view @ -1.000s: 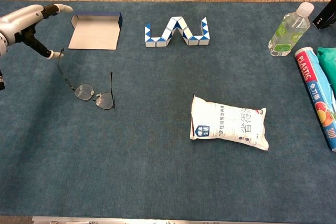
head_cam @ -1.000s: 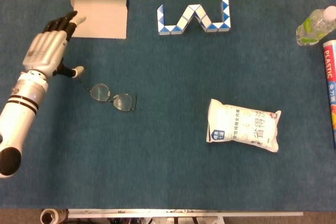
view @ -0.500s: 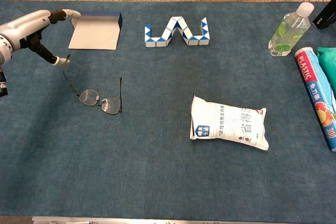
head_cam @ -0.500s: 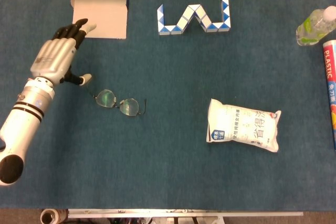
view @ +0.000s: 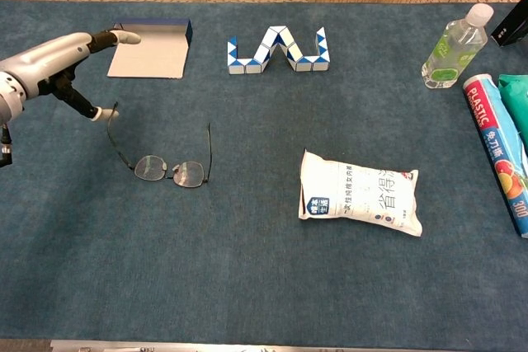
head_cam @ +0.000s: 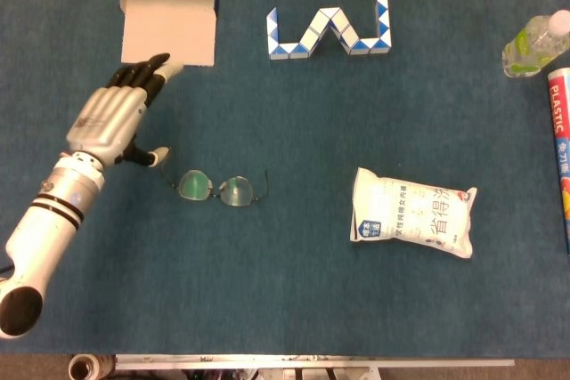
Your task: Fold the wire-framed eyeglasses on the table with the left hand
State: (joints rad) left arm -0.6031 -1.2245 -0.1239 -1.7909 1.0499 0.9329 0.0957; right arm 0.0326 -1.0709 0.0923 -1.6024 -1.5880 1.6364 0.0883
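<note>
wire eyeglasses temples open in both views

Thin wire-framed glasses lie on the blue table left of center, lenses clear with a greenish tint, both arms unfolded and pointing toward the far edge, frame resting upright on its rims.

left arm: reaches in from the worktop's near-left corner, slanting toward the far edge | left hand: back up, fingers stretched out side by side toward the far edge, thumb angled down and inward, holding nothing | right arm and hand: not seen in either view
</note>
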